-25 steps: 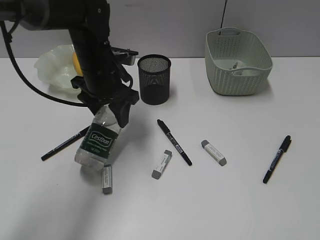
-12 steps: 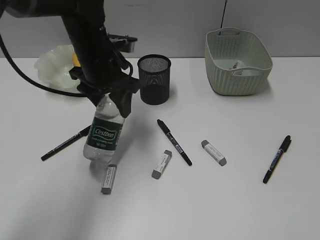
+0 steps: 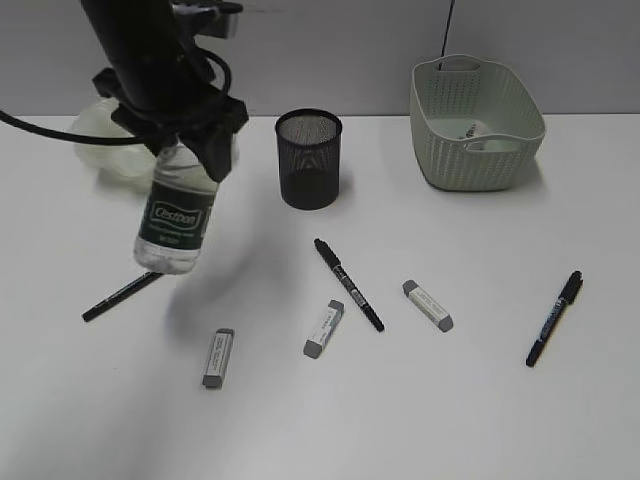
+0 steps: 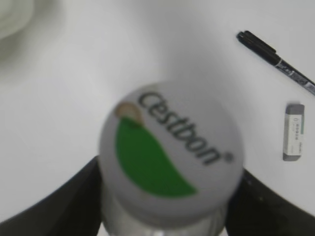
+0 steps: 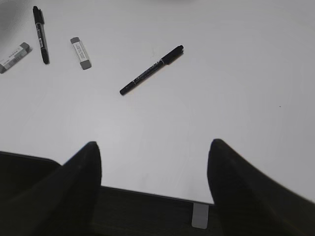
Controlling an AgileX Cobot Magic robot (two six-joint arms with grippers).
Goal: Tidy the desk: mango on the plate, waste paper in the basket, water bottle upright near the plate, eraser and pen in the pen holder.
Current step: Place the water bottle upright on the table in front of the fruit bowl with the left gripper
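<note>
Bottle [image 3: 177, 215] lifted, carried back-left since earlier frame; left gripper [image 3: 183, 150] clamps neck; axis near-vertical; plate [image 3: 100, 135] just behind.

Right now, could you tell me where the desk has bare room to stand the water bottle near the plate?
Free: the white strip between the plate and pen holder, behind the leftmost pen. The left gripper holds the water bottle there. Crowded: the middle, with a pen and three erasers.
</note>
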